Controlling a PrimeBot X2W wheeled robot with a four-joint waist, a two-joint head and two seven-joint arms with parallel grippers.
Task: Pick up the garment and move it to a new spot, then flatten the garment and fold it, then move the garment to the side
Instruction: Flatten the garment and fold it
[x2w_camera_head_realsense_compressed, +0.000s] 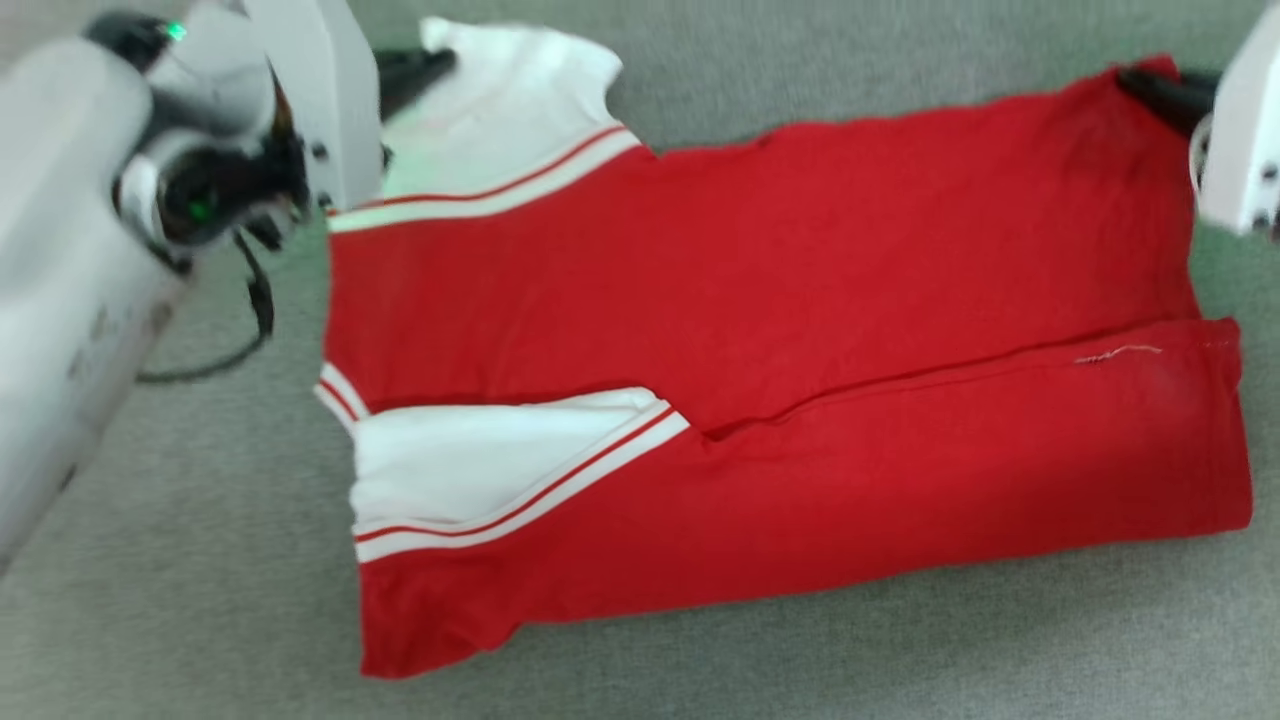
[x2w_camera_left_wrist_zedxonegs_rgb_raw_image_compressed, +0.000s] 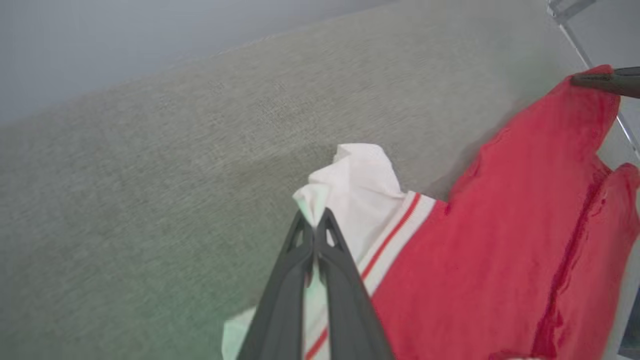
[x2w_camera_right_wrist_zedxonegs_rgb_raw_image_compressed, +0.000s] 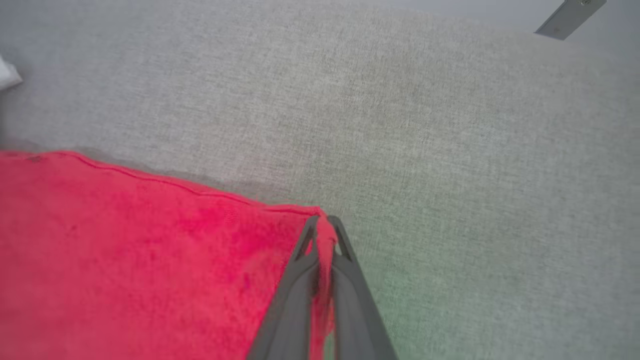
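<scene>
Now, near flap: we see the near long side of the garment (x2w_camera_head_realsense_compressed: 760, 330) folded over onto its middle, with one white sleeve (x2w_camera_head_realsense_compressed: 470, 460) on top at the left.
Garment place: its near part lies across the middle of the grey cloth surface (x2w_camera_head_realsense_compressed: 200, 600) and its far side is held up, with the sleeves to our left and the hem to our right.
Left gripper (x2w_camera_left_wrist_zedxonegs_rgb_raw_image_compressed: 314, 220): it is closed on the far white sleeve, with cloth pinched between the tips.
Right gripper (x2w_camera_right_wrist_zedxonegs_rgb_raw_image_compressed: 322, 225): it is closed on the far right red corner of the hem.
Step in hand: we judge it is the folding, now for the far long side.
Next move: we think both grippers must lift together, at the same height, and carry the far edge toward us onto the near flap, keeping the cloth tight between them.
Edges: the far edge dips between the two grips.
Open room: bare surface lies beyond the far edge and on both sides, and a grey metal piece (x2w_camera_right_wrist_zedxonegs_rgb_raw_image_compressed: 567, 20) stands well apart.
</scene>
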